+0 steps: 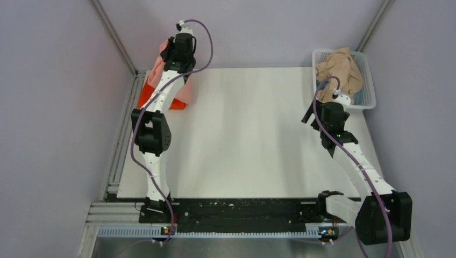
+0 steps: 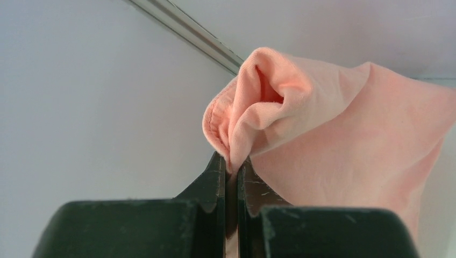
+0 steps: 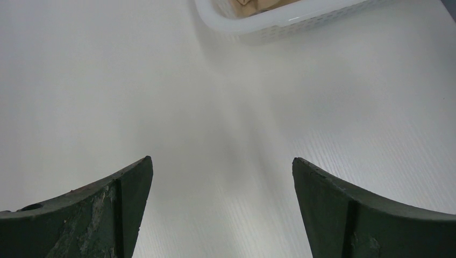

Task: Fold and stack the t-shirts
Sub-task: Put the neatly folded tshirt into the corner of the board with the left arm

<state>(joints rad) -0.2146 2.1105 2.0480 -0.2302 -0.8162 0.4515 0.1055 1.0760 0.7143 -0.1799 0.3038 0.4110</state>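
Note:
My left gripper (image 2: 231, 164) is shut on a bunched hem of the salmon-pink t-shirt (image 2: 333, 134), and the cloth hangs away to the right of the fingers. From above, that gripper (image 1: 169, 51) is raised at the table's far left corner with the pink t-shirt (image 1: 159, 65) draped below it. An orange-red t-shirt (image 1: 146, 100) lies on the table under the left arm. A beige-tan t-shirt (image 1: 339, 70) is heaped in the white basket (image 1: 368, 102). My right gripper (image 3: 223, 166) is open and empty over bare table, just short of the basket.
The white basket rim (image 3: 279, 21) sits at the far right corner of the white table (image 1: 242, 134). Grey walls and metal frame rails (image 1: 115, 161) enclose the table on the left, back and right.

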